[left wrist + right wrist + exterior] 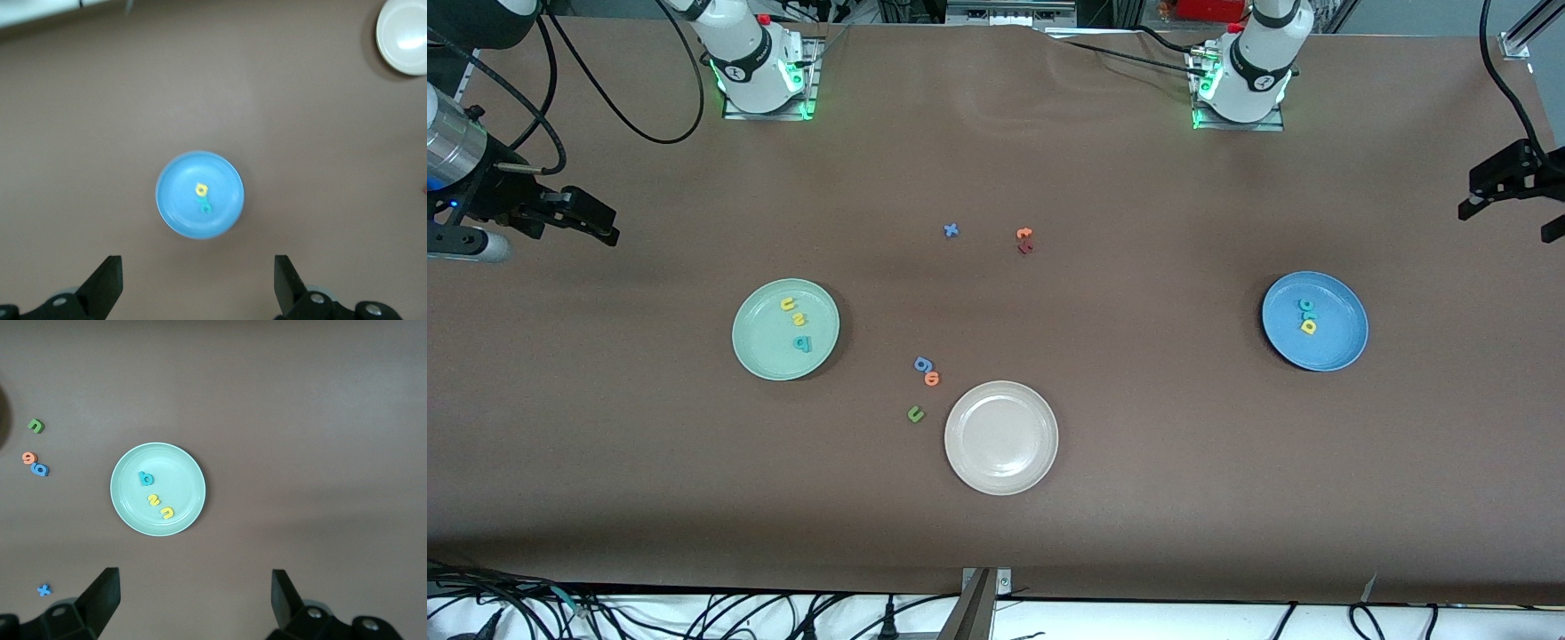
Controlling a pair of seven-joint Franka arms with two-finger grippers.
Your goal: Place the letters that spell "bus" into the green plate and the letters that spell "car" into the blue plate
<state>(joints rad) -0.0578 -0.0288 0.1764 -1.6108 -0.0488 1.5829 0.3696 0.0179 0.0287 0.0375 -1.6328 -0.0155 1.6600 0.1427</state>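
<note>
In the round pale mint-green plastic plate [758, 351] lie my yellow foam u [788, 304], yellow foam s [799, 320] and teal foam b [802, 343]. The round mid-blue plastic plate [1343, 348], toward my left arm's end of the brown desk [1138, 444], holds teal letters [1306, 307] and a yellow foam a [1308, 326]. My left claw [199, 283] and right claw [195, 600] hang released, each over the desk beside its plate.

I'm looking down at a brown table surface [1103, 498] lying smooth and flat, black cables [694, 613] trailing along its camera-side edge, green light glowing at its opposite edge
</note>
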